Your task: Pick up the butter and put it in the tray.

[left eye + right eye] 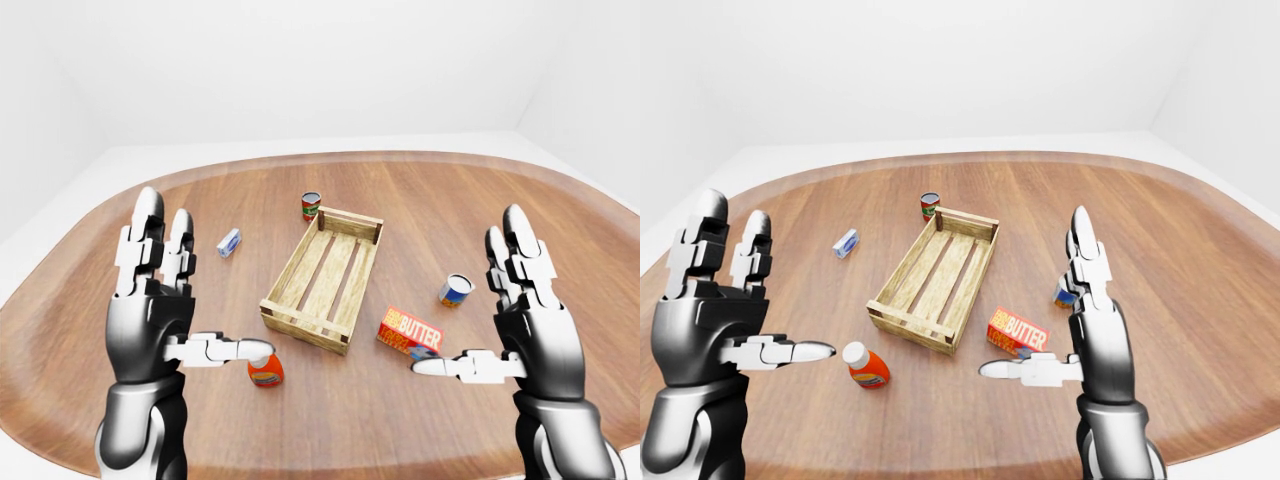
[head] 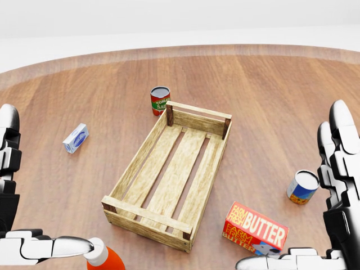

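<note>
Your left robot hand (image 1: pixel 150 315) stands upright at the left of the left-eye view, palm turned inward, fingers spread and thumb pointing right. Your right robot hand (image 1: pixel 535 325) mirrors it at the right, fingers up, thumb pointing left. Neither holds anything.

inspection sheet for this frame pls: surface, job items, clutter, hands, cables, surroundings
Surface: round wooden table.
Job's things: butter box flat on the table, right of the tray in the head view; the slatted wooden tray holds nothing.
Clutter: tomato can, blue-label can, small blue-white box, orange bottle.
Grippers: left hand and right hand raised, open, holding nothing.
Cables: nothing seen.
Surroundings: white walls, white floor.
</note>
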